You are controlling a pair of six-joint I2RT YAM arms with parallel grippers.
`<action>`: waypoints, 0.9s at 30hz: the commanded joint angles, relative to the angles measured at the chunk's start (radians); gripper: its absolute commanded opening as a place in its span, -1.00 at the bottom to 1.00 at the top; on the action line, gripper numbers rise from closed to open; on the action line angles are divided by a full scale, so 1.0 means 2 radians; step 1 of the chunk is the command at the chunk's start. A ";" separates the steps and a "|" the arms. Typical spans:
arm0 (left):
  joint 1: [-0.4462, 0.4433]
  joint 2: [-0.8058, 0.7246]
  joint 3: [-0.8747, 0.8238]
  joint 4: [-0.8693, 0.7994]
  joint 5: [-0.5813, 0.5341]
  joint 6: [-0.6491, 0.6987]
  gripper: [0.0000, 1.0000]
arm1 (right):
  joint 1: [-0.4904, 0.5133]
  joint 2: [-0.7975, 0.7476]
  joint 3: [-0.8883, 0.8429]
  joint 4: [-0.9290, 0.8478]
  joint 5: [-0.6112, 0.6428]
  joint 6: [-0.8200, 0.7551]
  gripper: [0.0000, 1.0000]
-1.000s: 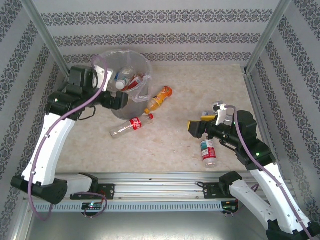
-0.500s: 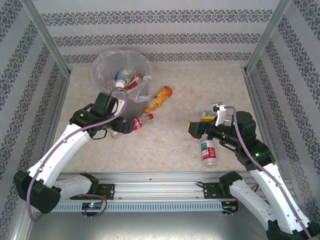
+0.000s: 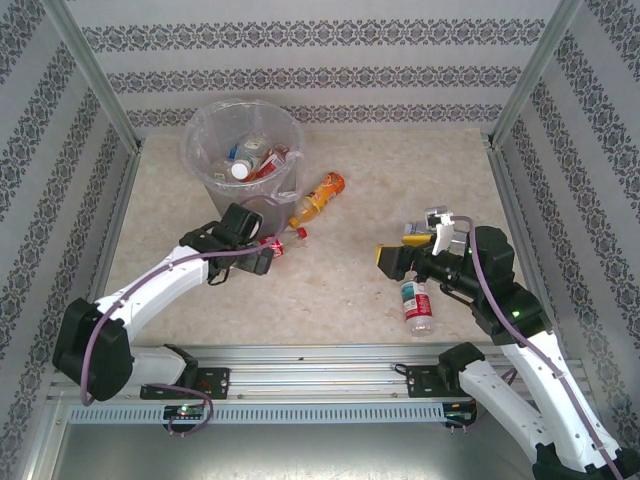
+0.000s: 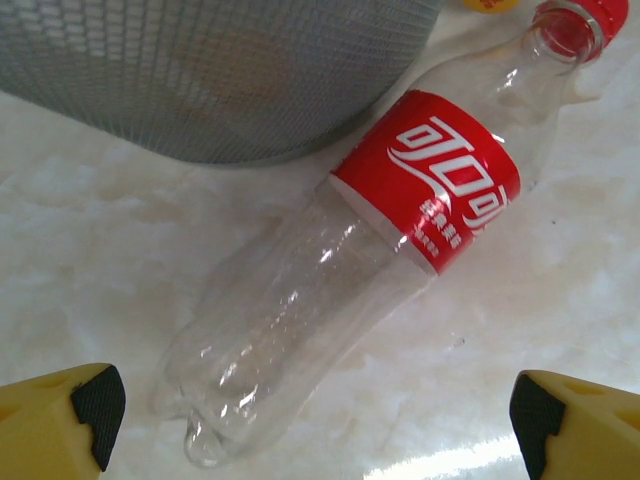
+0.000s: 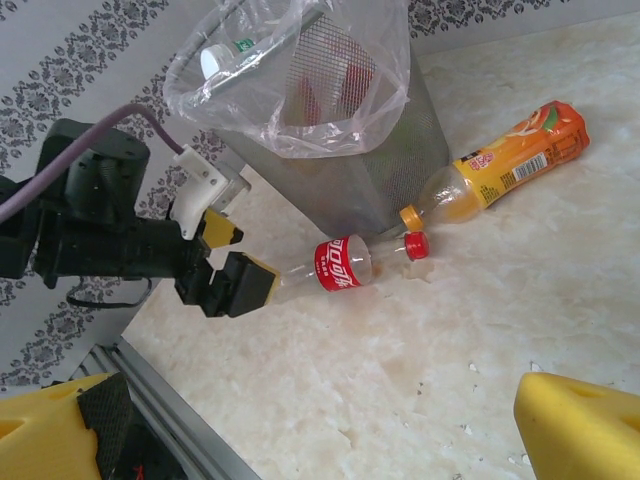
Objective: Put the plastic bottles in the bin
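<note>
Several bottles (image 3: pixel 255 155) lie in the bin (image 3: pixel 203 172), 4 wait on the worktop (image 3: pixel 400 170): red-label bottle (image 4: pixel 400 220) at the gaping, empty left pincer (image 4: pixel 315 405), orange bottle (image 3: pixel 320 195) by the bin, last 2 bottles near the gaping, empty right pincer (image 5: pixel 320 425).

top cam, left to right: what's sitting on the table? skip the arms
Grey translucent round bin lined with a clear bag → orange-labelled plastic bottle lying on its side → clear plastic bottle with a red-and-white label. Left out: the red-labelled clear bottle, which overlaps the first two, and another clear bottle behind the right gripper.
</note>
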 commanded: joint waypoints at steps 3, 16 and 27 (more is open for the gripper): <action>-0.004 0.038 -0.005 0.043 -0.029 0.015 1.00 | 0.007 -0.004 -0.008 0.010 -0.003 -0.003 0.97; -0.005 0.117 0.009 0.046 -0.040 0.028 1.00 | 0.007 -0.007 -0.009 0.009 -0.003 -0.001 0.96; -0.008 0.145 0.025 0.015 0.005 0.010 0.95 | 0.006 -0.008 -0.012 0.009 -0.002 0.000 0.96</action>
